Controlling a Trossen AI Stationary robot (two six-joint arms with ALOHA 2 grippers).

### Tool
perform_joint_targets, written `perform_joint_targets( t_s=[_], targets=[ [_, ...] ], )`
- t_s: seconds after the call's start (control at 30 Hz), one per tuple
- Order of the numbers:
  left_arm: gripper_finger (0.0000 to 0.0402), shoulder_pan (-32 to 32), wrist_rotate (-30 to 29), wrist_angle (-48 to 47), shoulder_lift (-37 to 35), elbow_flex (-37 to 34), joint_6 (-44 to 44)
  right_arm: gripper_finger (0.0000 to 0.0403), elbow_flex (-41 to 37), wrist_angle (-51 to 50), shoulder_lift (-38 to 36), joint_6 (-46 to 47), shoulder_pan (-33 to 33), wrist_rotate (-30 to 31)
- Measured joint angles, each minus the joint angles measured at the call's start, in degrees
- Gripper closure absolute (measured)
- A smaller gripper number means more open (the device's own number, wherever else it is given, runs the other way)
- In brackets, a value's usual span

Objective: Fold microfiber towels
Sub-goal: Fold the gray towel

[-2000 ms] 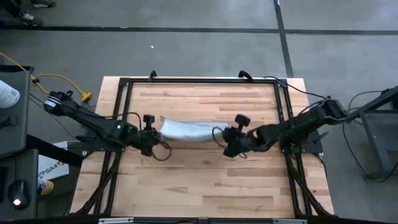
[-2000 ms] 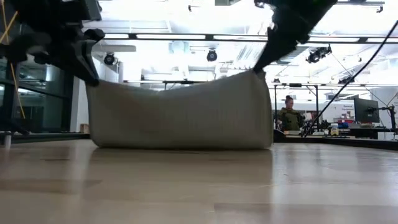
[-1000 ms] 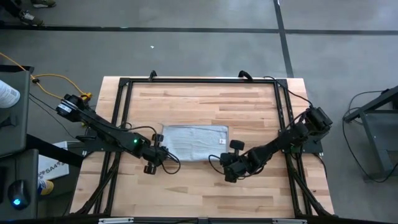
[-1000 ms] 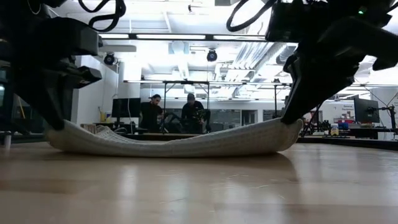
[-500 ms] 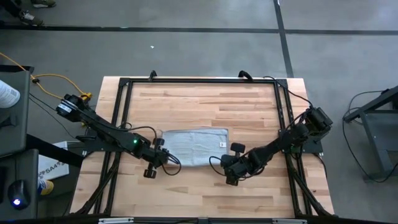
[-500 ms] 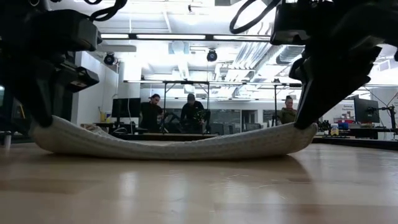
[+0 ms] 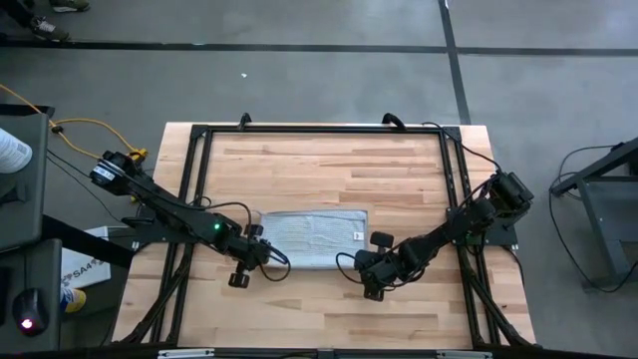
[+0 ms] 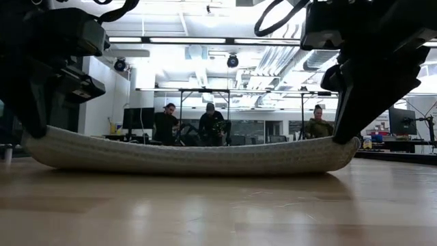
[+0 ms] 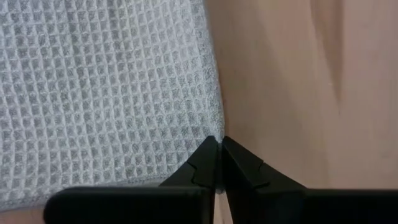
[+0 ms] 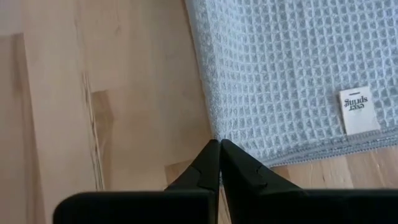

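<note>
The light grey-blue towel point(image 7: 311, 237) lies spread on the wooden table point(image 7: 319, 165), its white tag point(image 10: 357, 111) near its right edge. In the low view the towel point(image 8: 191, 158) rests on its middle, with both ends curled up. My left gripper point(image 7: 251, 257) is shut at the towel's near left corner. My right gripper point(image 7: 365, 267) is shut at its near right corner. Both are low over the table. My left gripper pinches the towel's near left corner point(image 9: 210, 129) between its two fingertips, coming down at a slant from the left side. That corner point(image 8: 33, 140) is held a little off the table. One layer or several, I cannot tell. My right gripper pinches the towel's near right corner point(image 10: 222, 129) between its two fingertips, coming down at a slant from the right side. That corner point(image 8: 348, 147) is raised a little while the middle of the towel lies on the wood. One layer or several, I cannot tell.
A black frame point(image 7: 319, 130) runs around the tabletop. Bare wood lies on the far side point(image 7: 319, 170) and the near side point(image 7: 309, 309) of the towel. People point(image 8: 208, 126) are in the room behind the table.
Both grippers have moved a little toward the table's near edge and lower, still shut on the corners. The towel's near edge has come along with them, and the cloth now lies flatter and more spread out, sagging less between the two held corners.
</note>
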Motion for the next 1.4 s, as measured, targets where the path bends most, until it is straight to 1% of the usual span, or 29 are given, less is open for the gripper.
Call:
perform_joint_targets(
  t_s=[0.33,0.47,0.8,0.87,1.07,1.17,1.3,1.4],
  targets=[
    [0.038,0.11,0.54,0.02,0.0,0.0,-0.17,0.04,0.0,3.27,-0.02,-0.71,0.0,-1.55],
    [0.038,0.11,0.54,0.02,0.0,0.0,-0.15,0.04,0.0,3.37,-0.02,-0.93,0.0,-2.67],
    [0.0376,0.11,0.52,-0.11,0.0,0.0,-0.08,0.04,0.0,3.5,-0.02,-1.06,0.0,-3.06],
    [0.0364,0.11,0.46,-0.11,0.0,0.0,-0.01,0.04,0.0,3.52,-0.04,-1.08,0.0,-3.07],
    [0.0302,0.11,0.01,-0.16,0.0,0.0,-0.15,0.04,0.0,3.52,-0.02,-1.08,0.0,-4.53],
    [0.0278,0.11,-0.09,-0.16,0.0,0.0,-0.15,0.04,0.0,3.5,-0.02,-1.08,0.0,-4.57],
    [0.0262,0.11,-0.11,-0.16,0.0,0.0,-0.17,0.0399,0.0,3.5,-0.02,-1.39,-0.02,-5.83],
    [0.0261,0.11,-0.12,-0.18,0.0,0.0,-0.17,0.0385,0.0,3.5,-0.02,-1.47,0.0,-5.97]
  ],
)
